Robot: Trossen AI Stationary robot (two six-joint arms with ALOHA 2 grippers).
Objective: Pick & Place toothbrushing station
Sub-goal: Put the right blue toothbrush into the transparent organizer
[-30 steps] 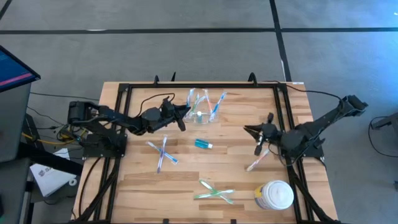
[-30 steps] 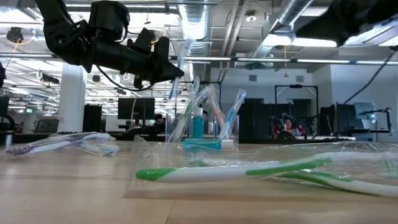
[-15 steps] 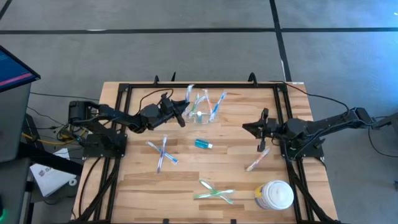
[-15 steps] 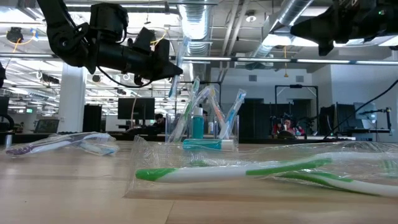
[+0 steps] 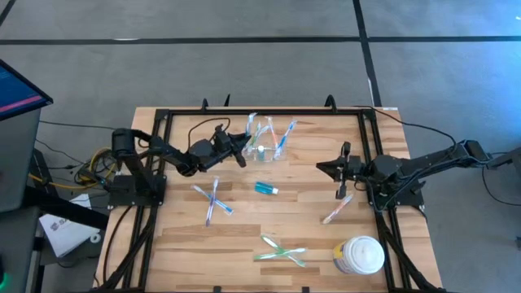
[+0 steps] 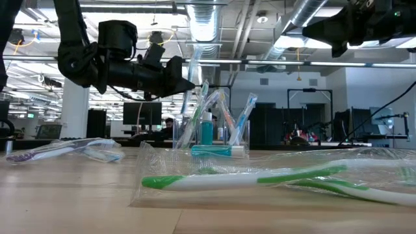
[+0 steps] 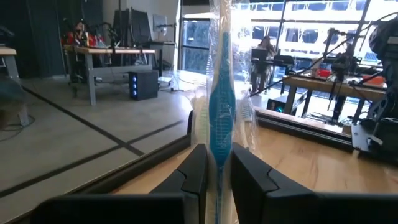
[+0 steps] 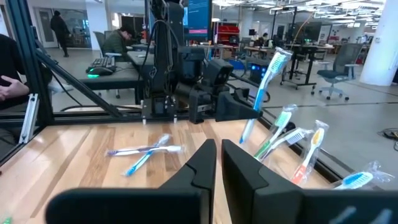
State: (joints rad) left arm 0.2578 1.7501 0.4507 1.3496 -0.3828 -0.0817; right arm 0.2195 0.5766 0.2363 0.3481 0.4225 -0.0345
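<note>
Overhead and table-level views of a wooden table (image 5: 244, 236) bearing a toothbrushing set. The left gripper (image 5: 242, 151) hangs above the table's far middle, just beside the clear holder (image 5: 269, 151); its fingers (image 7: 194, 171) pinch a wrapped blue toothbrush (image 7: 220, 106), which stands upright between them and rises above the gripper in the low view. The holder already contains several toothbrushes (image 6: 218, 117) leaning at angles, with a teal tube (image 5: 266, 189) lying on the wood near it, toward the table's centre. The right gripper (image 5: 342, 170) is raised over the right part of the table, well apart from the holder, its fingers (image 8: 202, 165) pressed nearly together with nothing between them. Below it lies a whitish toothbrush (image 5: 336, 209). A crossed pair of wrapped brushes (image 5: 212, 199) rests left of centre, and a green pair in clear wrapping (image 5: 282, 251) lies near the front edge. A white lidded jar (image 5: 360, 255) stands at the front right corner.
</note>
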